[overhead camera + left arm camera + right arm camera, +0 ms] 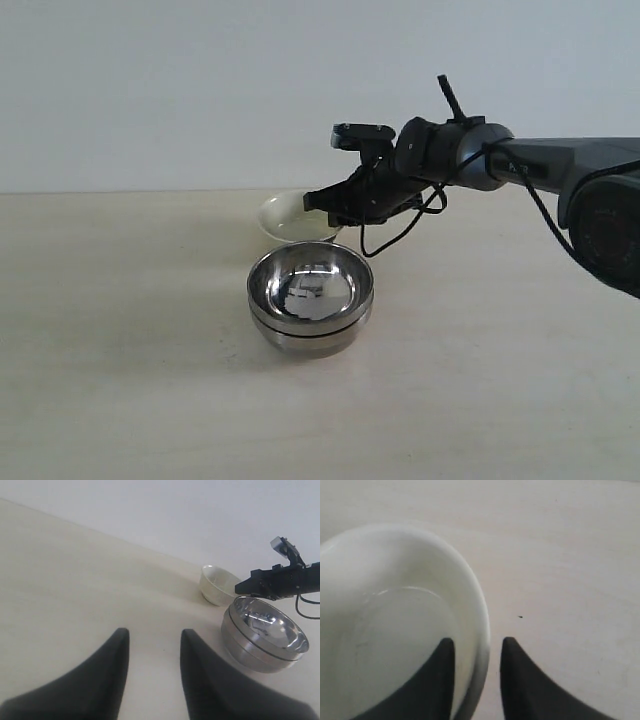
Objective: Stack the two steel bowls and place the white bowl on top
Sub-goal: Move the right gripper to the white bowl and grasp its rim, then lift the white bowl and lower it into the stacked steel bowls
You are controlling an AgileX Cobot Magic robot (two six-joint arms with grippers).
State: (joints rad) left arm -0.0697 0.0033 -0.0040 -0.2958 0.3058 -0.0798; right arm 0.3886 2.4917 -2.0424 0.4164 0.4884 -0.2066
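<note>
A: R gripper [477, 645] at the white bowl [285, 215], jaws apart, straddling its rim: one finger in, one out.
B: Bowl's near the table [120, 380] far edge, just behind the stacked steel bowls [310, 295]. Cream, glossy, flared lip.
A: Prob. light but slick & chippable, so pinch the rim firmly. L gripper [152, 632] spread too.

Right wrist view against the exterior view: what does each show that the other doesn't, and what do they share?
Only the right wrist view shows that the right gripper has its fingers astride the rim of the white bowl, one inside and one outside, jaws open; the bowl looks empty. Only the exterior view shows the two steel bowls nested together on the table, nearer the camera than the white bowl, plus the right arm. Both views show the white bowl, the right gripper at it, and the pale tabletop.
</note>
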